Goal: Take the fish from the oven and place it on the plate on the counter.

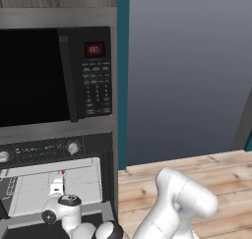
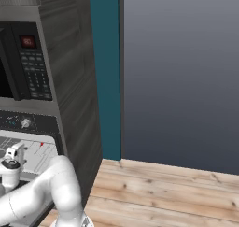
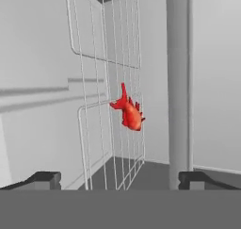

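Tool [image 3: 120,180]: spread wide, nothing pinched; the two dark tips are seen at the lower left and lower right of the hand view, with the fish framed between them but well ahead.
Fish [image 3: 128,112]: a small red-orange shape lying on the rack [image 3: 106,82], at the middle of the hand view; as a tiny red spot it is also seen in the lower left of the left base view, just above the hand.
Oven [image 1: 54,184]: open, its pale cavity shown at the lower left of the left base view, below the microwave [image 1: 54,75].
Why held so: the hand is pointed into the cavity and lined up on the fish, judged as the approach before a grasp; the rack appears rolled because the hand camera is rolled.
Surface: thin wire rack with gaps, pale grey walls.
Room: plank floor [image 1: 197,169] at lower right, teal strip and grey wall above it.
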You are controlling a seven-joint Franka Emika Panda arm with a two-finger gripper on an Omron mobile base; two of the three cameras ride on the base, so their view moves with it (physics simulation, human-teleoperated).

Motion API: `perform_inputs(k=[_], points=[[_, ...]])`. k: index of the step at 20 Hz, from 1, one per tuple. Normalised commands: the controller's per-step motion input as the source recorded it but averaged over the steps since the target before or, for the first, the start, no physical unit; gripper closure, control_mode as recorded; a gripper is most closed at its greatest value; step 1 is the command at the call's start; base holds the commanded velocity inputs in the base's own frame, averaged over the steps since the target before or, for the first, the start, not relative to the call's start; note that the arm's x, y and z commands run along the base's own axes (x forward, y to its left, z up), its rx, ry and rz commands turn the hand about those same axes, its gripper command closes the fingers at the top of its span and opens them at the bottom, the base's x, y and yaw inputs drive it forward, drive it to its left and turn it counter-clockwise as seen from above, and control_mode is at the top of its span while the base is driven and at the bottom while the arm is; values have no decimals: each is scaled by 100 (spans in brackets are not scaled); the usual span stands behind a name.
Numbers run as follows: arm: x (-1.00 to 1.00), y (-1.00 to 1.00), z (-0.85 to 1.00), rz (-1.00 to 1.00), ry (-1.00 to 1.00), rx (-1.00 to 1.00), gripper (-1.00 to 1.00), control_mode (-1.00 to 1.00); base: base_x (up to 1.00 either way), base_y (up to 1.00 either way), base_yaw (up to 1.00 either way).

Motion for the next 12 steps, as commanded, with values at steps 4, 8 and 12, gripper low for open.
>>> perform_inputs(k=[4, 8, 12], points=[[20, 0, -61, 0, -6, -9, -100, -100, 0, 0, 0], [18, 0, -71, 0, -4, -9, -100, -100, 0, 0, 0], [17, 0, -74, 0, -5, -8, -100, -100, 0, 0, 0]])
